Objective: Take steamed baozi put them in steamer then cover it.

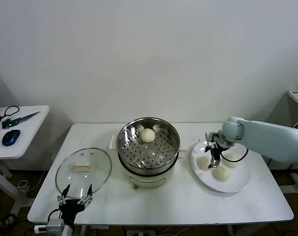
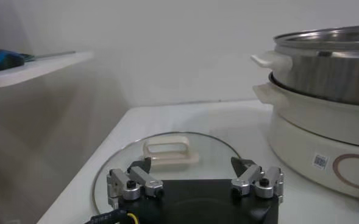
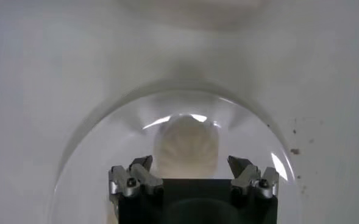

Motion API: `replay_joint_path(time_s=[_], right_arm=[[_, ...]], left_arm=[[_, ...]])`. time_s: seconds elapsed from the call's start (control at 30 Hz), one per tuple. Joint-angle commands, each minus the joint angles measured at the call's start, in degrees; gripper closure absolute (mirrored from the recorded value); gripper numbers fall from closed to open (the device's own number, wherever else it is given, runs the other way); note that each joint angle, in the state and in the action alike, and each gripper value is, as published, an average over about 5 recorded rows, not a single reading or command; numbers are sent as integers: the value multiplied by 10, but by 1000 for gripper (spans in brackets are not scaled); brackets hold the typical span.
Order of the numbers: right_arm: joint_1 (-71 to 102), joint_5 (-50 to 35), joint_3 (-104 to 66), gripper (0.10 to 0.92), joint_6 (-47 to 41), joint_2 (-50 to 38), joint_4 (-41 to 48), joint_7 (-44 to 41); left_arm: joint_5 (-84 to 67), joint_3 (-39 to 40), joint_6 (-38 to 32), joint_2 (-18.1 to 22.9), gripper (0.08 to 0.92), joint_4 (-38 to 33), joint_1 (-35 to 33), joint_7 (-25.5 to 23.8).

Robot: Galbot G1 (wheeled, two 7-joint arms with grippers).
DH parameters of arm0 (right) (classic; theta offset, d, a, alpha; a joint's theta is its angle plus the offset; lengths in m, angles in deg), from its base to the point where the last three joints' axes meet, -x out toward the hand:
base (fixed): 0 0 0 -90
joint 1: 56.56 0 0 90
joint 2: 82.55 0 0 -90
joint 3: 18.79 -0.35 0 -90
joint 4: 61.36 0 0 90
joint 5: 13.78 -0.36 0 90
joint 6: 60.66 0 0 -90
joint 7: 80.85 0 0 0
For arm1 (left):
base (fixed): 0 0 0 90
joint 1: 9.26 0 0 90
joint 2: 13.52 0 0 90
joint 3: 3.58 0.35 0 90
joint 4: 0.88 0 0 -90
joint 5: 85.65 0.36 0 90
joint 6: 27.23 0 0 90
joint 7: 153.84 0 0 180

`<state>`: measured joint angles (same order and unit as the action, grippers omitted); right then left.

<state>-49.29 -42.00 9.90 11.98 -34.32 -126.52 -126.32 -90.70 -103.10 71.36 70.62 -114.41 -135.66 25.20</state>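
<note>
One smooth cream-white round bun (image 1: 148, 135) sits on the perforated tray of the shiny round steel steamer (image 1: 126, 152). Right of the steamer, the right claw (image 1: 215, 158), released, hovers over three buns on a flat white plate (image 1: 239, 185). Left of the steamer lies the clear glass lid (image 1: 97, 169); the left claw (image 1: 75, 193) is spread beside it.

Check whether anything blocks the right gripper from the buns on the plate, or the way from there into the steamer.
Nothing visible does. The right gripper is open directly above a bun on the plate. The steamer is uncovered, with one bun inside and free tray space; the lid lies on its left side.
</note>
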Motion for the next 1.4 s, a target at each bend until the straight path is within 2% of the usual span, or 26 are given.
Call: replay_joint_path(time_s=[0.03,0.2,0.47,0.7,0.9,1.0,1.13,1.4], right_arm=[[56,16,-39,210,-16,24,50,9],[53,14,-43,229,-15,29,54,9],[-7,-19,-2,338,-15,13,8,-5],[-275,-85,152,371,12,21,-72,-63],[-488,-225,199,372,20,93,-111,-119],[-507,-291,160,372,-4,131,-124,-102],[-455,-343,68,372,-64,185,-157,-34],[-295,-344,18,372,-126,300,-145,65]], left_arm=[[0,0,-2,1,177,2,-2,1],[0,1,-3,2,177,2,-1,3],[0,0,-2,2,177,1,-1,7],[2,2,-1,0,177,-5,-2,7],[4,6,1,-3,177,-12,-3,5],[4,6,1,-4,177,-15,-3,5],[4,7,0,-4,177,-17,-1,5],[7,8,2,-4,177,-20,0,3]])
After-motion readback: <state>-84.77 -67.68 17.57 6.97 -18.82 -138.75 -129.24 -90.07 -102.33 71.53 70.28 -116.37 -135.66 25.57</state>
